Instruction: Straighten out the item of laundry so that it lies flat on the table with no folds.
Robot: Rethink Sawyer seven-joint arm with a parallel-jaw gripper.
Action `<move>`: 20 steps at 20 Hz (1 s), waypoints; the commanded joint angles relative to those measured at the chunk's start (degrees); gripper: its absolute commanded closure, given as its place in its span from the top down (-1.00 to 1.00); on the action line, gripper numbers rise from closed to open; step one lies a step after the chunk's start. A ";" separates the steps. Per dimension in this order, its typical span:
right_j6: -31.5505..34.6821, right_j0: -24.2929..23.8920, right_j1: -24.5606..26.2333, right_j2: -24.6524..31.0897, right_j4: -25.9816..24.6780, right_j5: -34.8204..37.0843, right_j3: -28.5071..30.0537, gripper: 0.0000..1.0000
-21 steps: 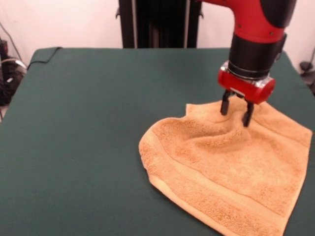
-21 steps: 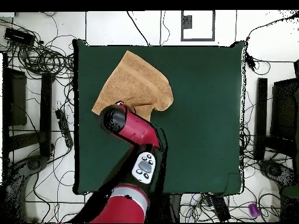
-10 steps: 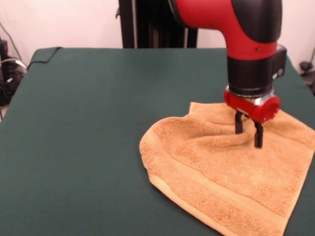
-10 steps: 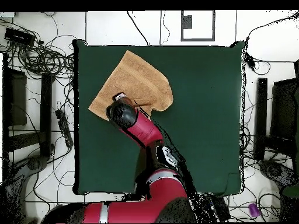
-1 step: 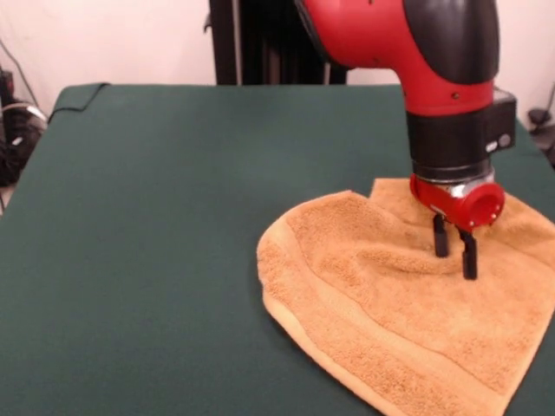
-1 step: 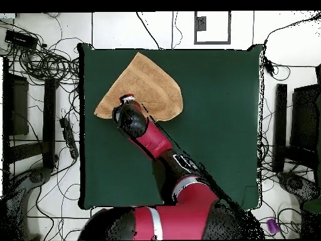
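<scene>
Towel [image 5: 399, 321] first, front view: you've got the orange-tan cloth on the right part of the green table [image 5: 139, 225], running off the picture's right and bottom edges. It isn't flat. The left corner is rounded over in a soft fold, and a raised ridge runs across the middle toward the gripper. Woven border bands show along the lower left edge. The gripper [image 5: 455, 251] points straight down below the red wrist, both black fingertips [image 5: 469, 260] planted on the cloth just right of that ridge. The fingers sit a little apart with terry between them. They don't pinch a fold; the gripper is open. The arm comes in from the top right.

Overhead view: your towel [image 6: 147, 81] sits in the table's upper left area, near the left edge of the table [image 6: 213, 125], shaped like a rough triangle with its point toward the top edge. The arm's wrist covers the towel's lower left part, so the gripper itself is hidden under it here. The right lobe of the cloth curls round by the arm.
</scene>
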 commanded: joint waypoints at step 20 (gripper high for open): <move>-2.54 9.83 -8.87 22.47 69.48 -23.50 13.70 1.00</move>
